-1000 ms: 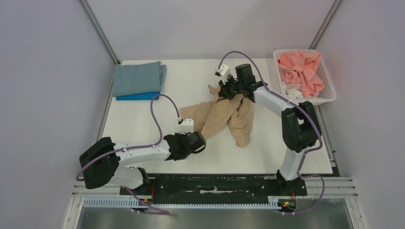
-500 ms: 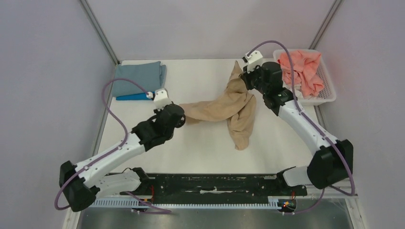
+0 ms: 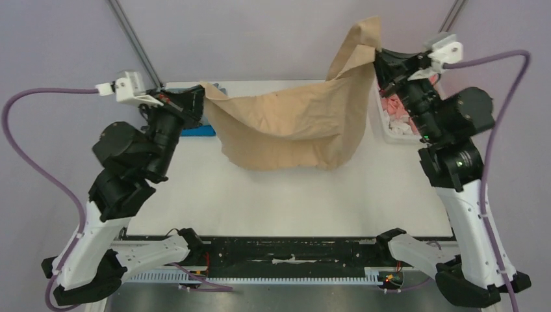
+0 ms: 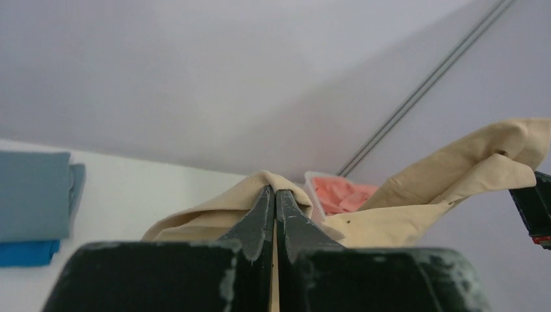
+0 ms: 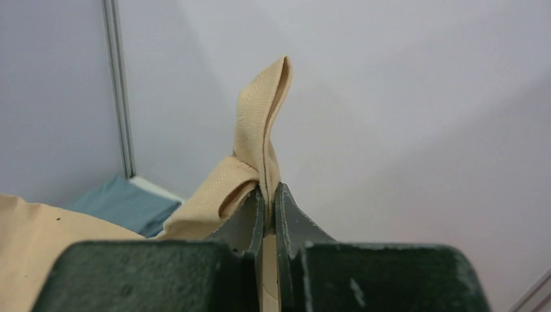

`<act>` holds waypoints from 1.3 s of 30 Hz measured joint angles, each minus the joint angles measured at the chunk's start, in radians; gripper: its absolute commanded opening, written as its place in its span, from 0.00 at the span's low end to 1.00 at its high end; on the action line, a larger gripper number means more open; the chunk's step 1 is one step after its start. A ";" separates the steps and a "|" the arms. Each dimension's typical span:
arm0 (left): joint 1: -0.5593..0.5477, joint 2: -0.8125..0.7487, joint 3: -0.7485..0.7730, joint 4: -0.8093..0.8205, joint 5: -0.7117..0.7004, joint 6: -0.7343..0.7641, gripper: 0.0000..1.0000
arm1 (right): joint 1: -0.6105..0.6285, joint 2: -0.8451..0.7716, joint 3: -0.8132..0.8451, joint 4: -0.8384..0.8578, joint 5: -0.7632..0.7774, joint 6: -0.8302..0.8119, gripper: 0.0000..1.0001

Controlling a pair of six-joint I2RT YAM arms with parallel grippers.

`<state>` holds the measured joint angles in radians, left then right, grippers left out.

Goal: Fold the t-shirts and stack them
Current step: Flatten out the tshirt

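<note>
The left tool (image 3: pixel 197 99) and the right tool (image 3: pixel 380 60) are each pinched tight on an upper edge of the tan t-shirt (image 3: pixel 292 123); it hangs spread between them above the table (image 3: pixel 292 195); it looks light and limp, sagging mid-span, so corner grips suit it; the table is white and smooth; grey walls (image 3: pixel 260 39) stand close.

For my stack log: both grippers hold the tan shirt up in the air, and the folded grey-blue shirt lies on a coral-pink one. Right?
One slip: the grey-blue shirt lies on a bright blue shirt, not a coral-pink one, as the left wrist view shows. The left gripper and right gripper do hold the tan shirt up in the air.
</note>
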<state>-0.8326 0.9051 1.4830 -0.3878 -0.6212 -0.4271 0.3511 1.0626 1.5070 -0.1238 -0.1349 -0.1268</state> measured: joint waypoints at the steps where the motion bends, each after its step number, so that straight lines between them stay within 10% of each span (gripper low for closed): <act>1: 0.000 -0.004 0.030 -0.002 0.019 0.013 0.02 | 0.000 -0.017 0.035 -0.006 0.001 0.004 0.00; 16: 0.000 -0.035 0.397 -0.054 0.259 0.102 0.02 | 0.000 -0.130 0.361 -0.075 -0.052 0.072 0.00; 24: 0.000 0.031 0.394 -0.040 0.100 0.149 0.02 | 0.000 -0.047 0.389 -0.080 0.041 0.081 0.00; 30: 0.087 0.280 0.266 0.044 -0.215 0.223 0.02 | 0.000 0.179 0.361 -0.108 0.304 0.055 0.00; 39: 0.397 0.885 0.165 -0.059 -0.158 0.102 0.02 | -0.001 0.699 0.207 -0.161 0.474 0.044 0.00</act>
<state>-0.4358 1.7905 1.6482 -0.4465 -0.7795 -0.3252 0.3504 1.7618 1.7138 -0.2848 0.3393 -0.0826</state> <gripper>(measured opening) 0.032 0.030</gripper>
